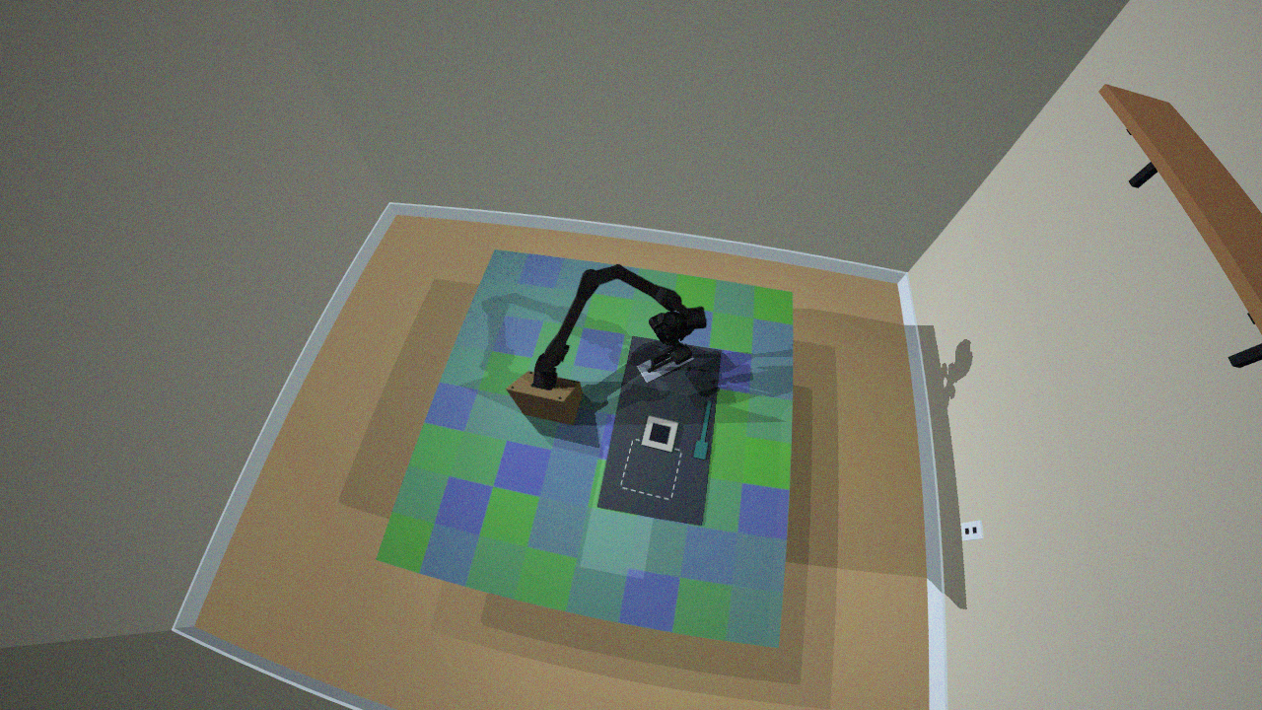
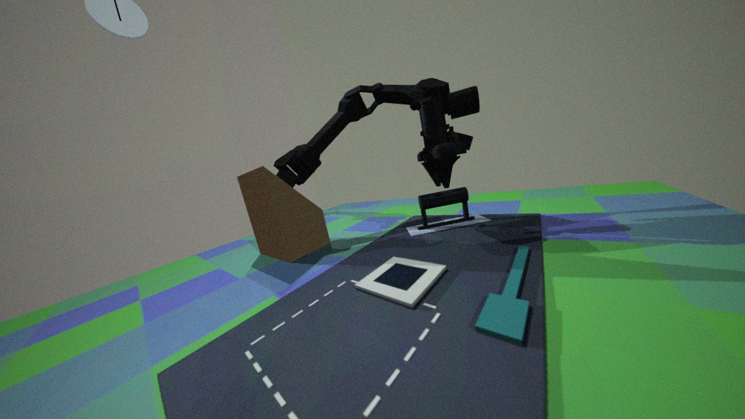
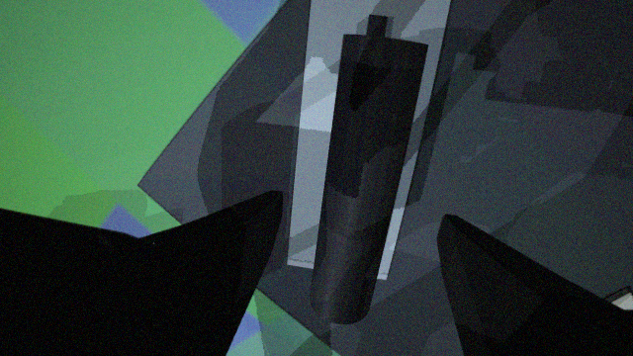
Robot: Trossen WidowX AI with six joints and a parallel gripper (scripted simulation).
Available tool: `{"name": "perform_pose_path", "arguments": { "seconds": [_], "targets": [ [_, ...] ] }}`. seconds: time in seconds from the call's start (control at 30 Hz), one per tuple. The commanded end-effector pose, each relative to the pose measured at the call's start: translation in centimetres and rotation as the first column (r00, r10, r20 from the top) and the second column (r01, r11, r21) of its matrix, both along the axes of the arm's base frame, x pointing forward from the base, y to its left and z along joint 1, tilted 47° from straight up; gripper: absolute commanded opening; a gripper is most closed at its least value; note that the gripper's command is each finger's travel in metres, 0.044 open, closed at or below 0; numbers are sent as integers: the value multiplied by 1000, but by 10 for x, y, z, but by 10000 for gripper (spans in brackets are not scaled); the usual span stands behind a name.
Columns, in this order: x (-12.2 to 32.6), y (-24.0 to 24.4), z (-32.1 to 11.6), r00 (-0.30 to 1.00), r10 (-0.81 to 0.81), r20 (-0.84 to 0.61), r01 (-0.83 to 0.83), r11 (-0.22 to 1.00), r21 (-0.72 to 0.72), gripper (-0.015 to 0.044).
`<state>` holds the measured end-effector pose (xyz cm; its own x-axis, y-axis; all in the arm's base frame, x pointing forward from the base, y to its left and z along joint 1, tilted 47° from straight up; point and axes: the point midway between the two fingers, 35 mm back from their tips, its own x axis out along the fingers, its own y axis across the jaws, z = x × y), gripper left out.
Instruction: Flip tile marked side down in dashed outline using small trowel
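Observation:
The trowel (image 1: 653, 372) (image 2: 442, 198) (image 3: 366, 148) has a flat silver blade and a raised black bar handle. It lies blade-down at the far end of the dark mat (image 1: 692, 503) (image 2: 468, 375). My gripper (image 2: 442, 185) (image 3: 361, 215) is open and empty, just above the handle. In the wrist view the handle shows between the spread fingertips. The white tile (image 1: 660, 433) (image 2: 400, 274) lies flat, its dark square mark facing up. It overlaps the far edge of the dashed outline (image 2: 393, 376), with most of the tile outside it.
A teal tool (image 1: 701, 449) (image 2: 503, 318) with a square blade lies on the mat, beside the tile near the mat's right edge. The brown block (image 1: 545, 404) (image 2: 283, 224) under the arm's base stands left of the mat.

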<state>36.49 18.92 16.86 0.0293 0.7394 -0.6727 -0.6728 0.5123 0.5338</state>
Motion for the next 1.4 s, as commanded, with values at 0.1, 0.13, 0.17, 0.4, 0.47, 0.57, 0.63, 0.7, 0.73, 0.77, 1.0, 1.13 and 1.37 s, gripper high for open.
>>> {"name": "perform_pose_path", "arguments": {
  "seconds": [0.1, 0.13, 0.17, 0.4, 0.47, 0.57, 0.63, 0.7, 0.73, 0.77, 1.0, 1.13, 1.37],
  "targets": [
    [-1, 8, -10, 1000, -2, -10, 2, 1000, -4, 270],
    [-1, 9, -12, 1000, -2, -10, 2, 1000, -4, 270],
    [-1, 11, -13, 1000, -2, -10, 2, 1000, -4, 270],
    [-1, 19, -20, 1000, -2, -10, 2, 1000, -3, 270],
    [-1, 21, -22, 1000, -2, -10, 2, 1000, -2, 270],
    [-1, 25, -25, 1000, -2, -10, 2, 1000, -2, 270],
    [-1, 25, -26, 1000, -2, -10, 2, 1000, -2, 270],
    [-1, 25, -26, 1000, -2, -10, 2, 1000, -2, 217],
    [-1, 25, -26, 1000, -2, -10, 2, 1000, -2, 191],
    [-1, 25, -26, 1000, -2, -10, 2, 1000, -2, 165],
    [-1, 25, -26, 1000, -2, -10, 2, 1000, -2, 130],
    [-1, 25, -26, 1000, -2, -10, 2, 1000, -2, 130],
    [-1, 25, -26, 1000, -2, -10, 2, 1000, -2, 130]
  ]
}}
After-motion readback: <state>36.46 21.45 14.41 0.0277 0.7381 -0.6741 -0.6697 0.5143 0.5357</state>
